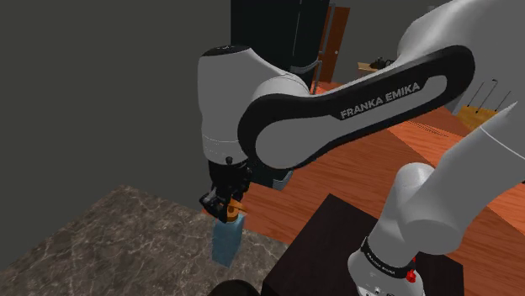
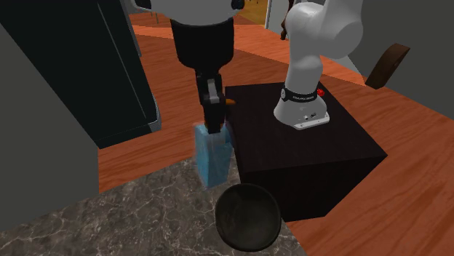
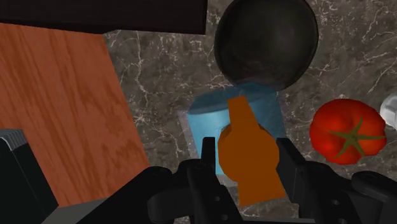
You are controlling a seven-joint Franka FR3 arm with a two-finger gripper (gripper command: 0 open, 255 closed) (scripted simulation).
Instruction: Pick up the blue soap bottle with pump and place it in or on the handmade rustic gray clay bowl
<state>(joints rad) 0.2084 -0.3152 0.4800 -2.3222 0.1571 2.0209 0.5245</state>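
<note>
The soap bottle [image 1: 227, 244], a translucent blue block topped by an orange pump [image 1: 235, 207], is seen just below the middle of the shoulder view. It stands upright at the edge of a grey marbled surface [image 1: 109, 244]. The black jaws are brought down on it from above by the white arm [image 1: 336, 109] and are clenched on the pump. In the wrist view the orange head is clasped on both sides, with the blue body showing beyond it. Whether the base of the bottle is resting on the surface or is raised off it cannot be told.

The bowl [image 2: 247, 217], round and dark grey, is seen at the lower middle of the second exterior view. It is set on the same surface just beside the bottle, toward the lower right of it. Whether the two are touching cannot be told. Nothing is seen inside the bowl.

In the wrist view a red tomato [image 3: 347, 130] with a green stalk is seen on the surface, beside the bottle and apart from the bowl.

The dark box stand [image 2: 349, 153] is placed right of centre in the second exterior view, close against the surface. It is surrounded by a reddish wooden floor [image 2: 407, 211].
</note>
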